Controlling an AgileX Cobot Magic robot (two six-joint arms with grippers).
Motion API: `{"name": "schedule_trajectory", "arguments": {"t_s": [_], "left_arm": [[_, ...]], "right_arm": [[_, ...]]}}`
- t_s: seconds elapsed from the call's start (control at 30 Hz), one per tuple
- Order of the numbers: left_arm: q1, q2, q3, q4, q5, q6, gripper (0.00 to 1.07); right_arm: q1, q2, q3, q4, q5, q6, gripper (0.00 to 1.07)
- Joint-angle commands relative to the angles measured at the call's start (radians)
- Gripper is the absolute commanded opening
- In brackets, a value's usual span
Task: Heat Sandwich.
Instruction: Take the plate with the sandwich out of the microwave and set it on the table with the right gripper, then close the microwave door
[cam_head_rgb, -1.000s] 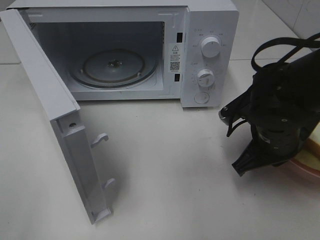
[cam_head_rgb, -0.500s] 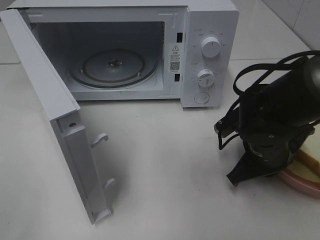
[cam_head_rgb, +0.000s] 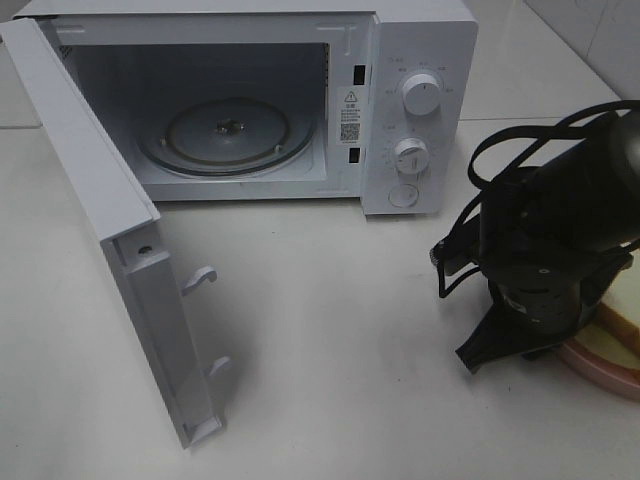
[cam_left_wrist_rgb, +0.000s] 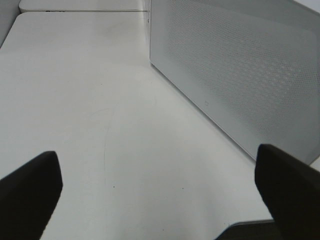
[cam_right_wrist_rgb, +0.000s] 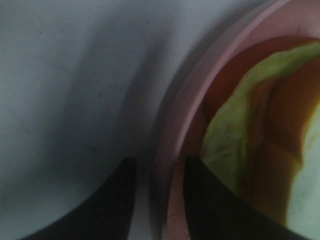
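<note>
Down at the plate (cam_right_wrist_rgb: 172, 135), the right gripper (cam_right_wrist_rgb: 159, 192) had dropped in low and closed most of the way since a second ago, one finger outside the pink rim and one inside it, the jaws narrowed around that rim; whether they truly pinched it I could not tell. The sandwich (cam_right_wrist_rgb: 260, 150) sat on that plate, green filling showing just beside the inner finger. From above, the right arm had swung left and settled, barely shifting in the last half second, so the grasp looked like the step in hand. The sandwich (cam_head_rgb: 622, 310) peeked out at the right edge, well apart from the microwave (cam_head_rgb: 400, 100). The left gripper (cam_left_wrist_rgb: 160, 195) hung released by the door (cam_head_rgb: 120, 250), which stayed wide open, turntable (cam_head_rgb: 228, 135) bare and waiting.
</note>
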Motion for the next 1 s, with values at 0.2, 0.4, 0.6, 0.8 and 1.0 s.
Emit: {"name": "schedule_trajectory", "arguments": {"t_s": [0.2,0.4,0.6,0.8,1.0], "left_arm": [[0.002,-0.015,0.003,-0.001,-0.011,-0.006,0.98],[0.002,-0.015,0.003,-0.001,-0.011,-0.006,0.98],[0.002,-0.015,0.003,-0.001,-0.011,-0.006,0.98],[0.002,-0.015,0.003,-0.001,-0.011,-0.006,0.98],[0.002,-0.015,0.003,-0.001,-0.011,-0.006,0.98]], "right_arm": [[-0.001,-0.117,0.0,0.099,0.023,-0.202,0.5],[-0.001,-0.221,0.0,0.191,0.04,-0.368,0.56],[-0.001,-0.318,0.0,0.287,0.04,-0.524,0.65],[-0.001,-0.462,0.0,0.414,0.042,-0.652,0.77],[0.002,-0.583,0.0,0.489,0.086,-0.699,0.76]]}}
